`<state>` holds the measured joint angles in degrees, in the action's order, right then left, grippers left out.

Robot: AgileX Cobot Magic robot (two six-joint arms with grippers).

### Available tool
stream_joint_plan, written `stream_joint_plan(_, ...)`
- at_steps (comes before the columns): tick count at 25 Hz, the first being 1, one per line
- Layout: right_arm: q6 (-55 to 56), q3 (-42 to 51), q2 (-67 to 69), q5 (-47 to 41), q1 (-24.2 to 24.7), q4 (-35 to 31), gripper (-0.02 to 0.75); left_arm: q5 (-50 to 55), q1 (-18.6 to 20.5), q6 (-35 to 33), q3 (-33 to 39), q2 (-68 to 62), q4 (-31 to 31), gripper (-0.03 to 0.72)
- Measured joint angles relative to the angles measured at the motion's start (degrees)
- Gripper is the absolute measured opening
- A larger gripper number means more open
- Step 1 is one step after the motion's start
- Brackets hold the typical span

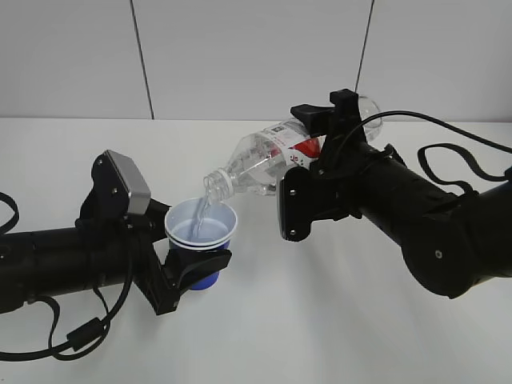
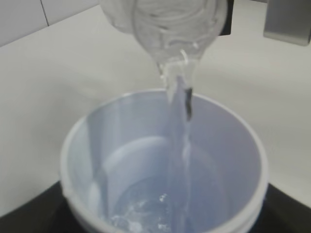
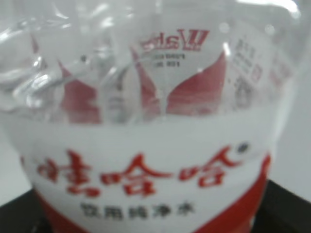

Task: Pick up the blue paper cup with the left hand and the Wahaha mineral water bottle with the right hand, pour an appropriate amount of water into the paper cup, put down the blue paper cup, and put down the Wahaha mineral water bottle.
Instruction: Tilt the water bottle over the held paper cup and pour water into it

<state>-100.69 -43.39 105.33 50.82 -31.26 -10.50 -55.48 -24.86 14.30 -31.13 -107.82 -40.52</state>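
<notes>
My left gripper (image 1: 196,268) is shut on the blue paper cup (image 1: 202,232) and holds it above the table at centre-left. My right gripper (image 1: 320,152) is shut on the Wahaha mineral water bottle (image 1: 272,156), tilted with its open mouth down-left over the cup. A thin stream of water (image 1: 200,214) runs from the mouth into the cup. In the left wrist view the cup's white inside (image 2: 121,160) fills the frame, the stream (image 2: 182,121) falls from the bottle mouth (image 2: 170,43), and water pools at the bottom. The right wrist view shows the bottle's red-and-white label (image 3: 146,165).
The white table (image 1: 320,320) stretches under both arms. A grey panelled wall (image 1: 240,56) stands behind. Black cables (image 1: 448,152) trail from the left arm (image 1: 80,336) and loop over the right arm.
</notes>
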Motion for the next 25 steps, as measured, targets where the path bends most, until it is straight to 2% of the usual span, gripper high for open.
stream_joint_plan(25, -1.2, 0.0, -0.05, 0.12, 0.0, 0.62, 0.496, 0.13, 0.0, 0.0, 0.0, 0.0, -0.53, 0.539)
